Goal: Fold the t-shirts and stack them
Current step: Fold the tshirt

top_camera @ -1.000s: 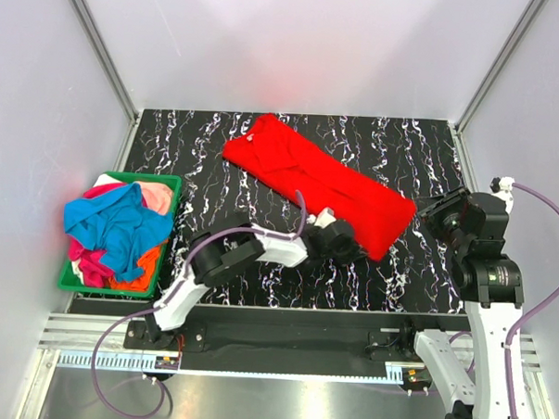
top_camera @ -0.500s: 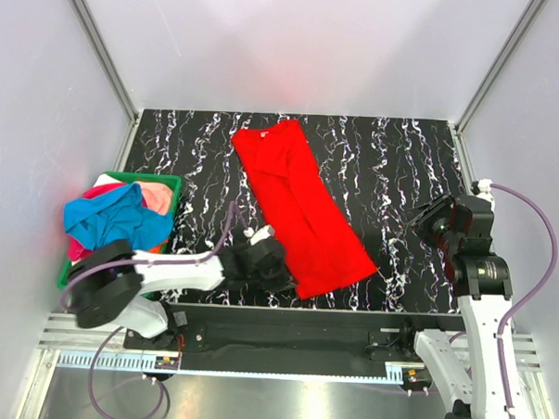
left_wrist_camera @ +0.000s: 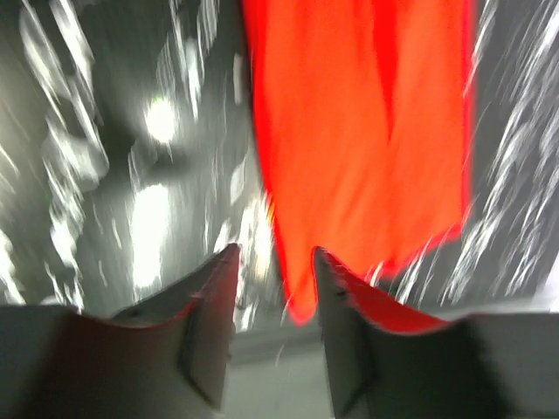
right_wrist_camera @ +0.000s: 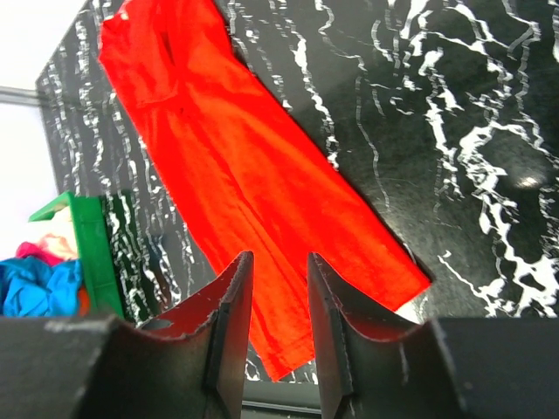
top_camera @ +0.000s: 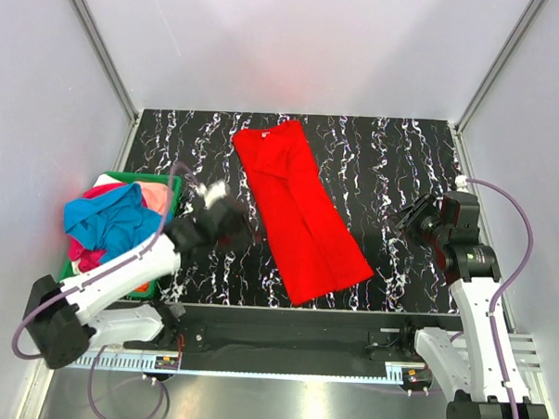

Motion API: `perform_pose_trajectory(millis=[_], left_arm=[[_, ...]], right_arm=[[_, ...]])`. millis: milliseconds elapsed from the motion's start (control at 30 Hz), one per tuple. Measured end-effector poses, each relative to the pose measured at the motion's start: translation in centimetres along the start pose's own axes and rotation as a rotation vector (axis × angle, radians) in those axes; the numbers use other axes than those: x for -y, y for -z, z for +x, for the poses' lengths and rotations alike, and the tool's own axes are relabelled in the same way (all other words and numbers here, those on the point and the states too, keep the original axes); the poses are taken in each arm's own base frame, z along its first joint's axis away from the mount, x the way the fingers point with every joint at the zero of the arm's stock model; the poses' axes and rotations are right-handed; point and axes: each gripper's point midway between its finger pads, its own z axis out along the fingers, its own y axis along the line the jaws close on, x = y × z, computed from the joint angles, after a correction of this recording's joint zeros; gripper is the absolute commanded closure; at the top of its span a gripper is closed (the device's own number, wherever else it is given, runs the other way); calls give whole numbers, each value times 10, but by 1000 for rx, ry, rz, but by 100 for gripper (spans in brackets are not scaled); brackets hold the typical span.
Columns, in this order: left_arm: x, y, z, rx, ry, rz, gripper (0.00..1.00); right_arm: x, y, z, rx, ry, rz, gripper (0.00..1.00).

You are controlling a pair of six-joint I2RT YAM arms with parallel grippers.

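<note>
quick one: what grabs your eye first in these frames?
A bright red t-shirt, folded into a long strip, lies diagonally across the black marbled table. Beside its left edge, a green basket holds a heap of blue, pink and orange shirts. The left gripper and right gripper flank the red shirt, both open and empty.

The red shirt is a plain, bright, solid red. The surface is black, streaked all over with white marble-like veins. The bin is green. In it are a blue shirt, a pale pink shirt and some deeper pink cloth. The left arm and right arm are white with black joints. The walls are pale grey.
</note>
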Motion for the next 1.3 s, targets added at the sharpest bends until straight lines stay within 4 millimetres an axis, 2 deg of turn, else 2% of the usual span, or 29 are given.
perform_pose_trajectory(millis=[67, 133, 167, 233, 433, 533, 633, 733, 800, 933, 1300], left_arm=[[10, -4, -53, 93, 15, -5, 68], [15, -16, -94, 142, 10, -34, 77], [21, -26, -115, 160, 4, -44, 78], [32, -51, -146, 162, -26, -67, 80], [58, -136, -205, 166, -144, -134, 81], [58, -174, -224, 156, -179, -163, 78], [50, -202, -237, 144, -181, -194, 78], [39, -224, -238, 125, -168, -222, 78], [26, -238, -231, 93, -153, -251, 78], [15, -265, -216, 34, -136, -276, 78], [72, -305, -224, 18, -72, -57, 72]], right_arm=[[-4, 0, -1, 0, 4, -19, 61], [-7, -1, -1, 2, 10, -41, 61], [-8, -2, 0, 0, 13, -53, 61], [-8, -5, 2, -5, 18, -65, 61], [-7, -18, 9, -47, 16, -75, 61], [-7, -23, 8, -49, 16, -77, 61], [-7, -26, 7, -42, 16, -79, 61], [-5, -32, 5, -33, 12, -77, 61], [-4, -36, 5, -33, 5, -71, 61], [-4, -45, 2, -34, -6, -67, 61], [-3, -56, 0, -34, -2, -69, 61]])
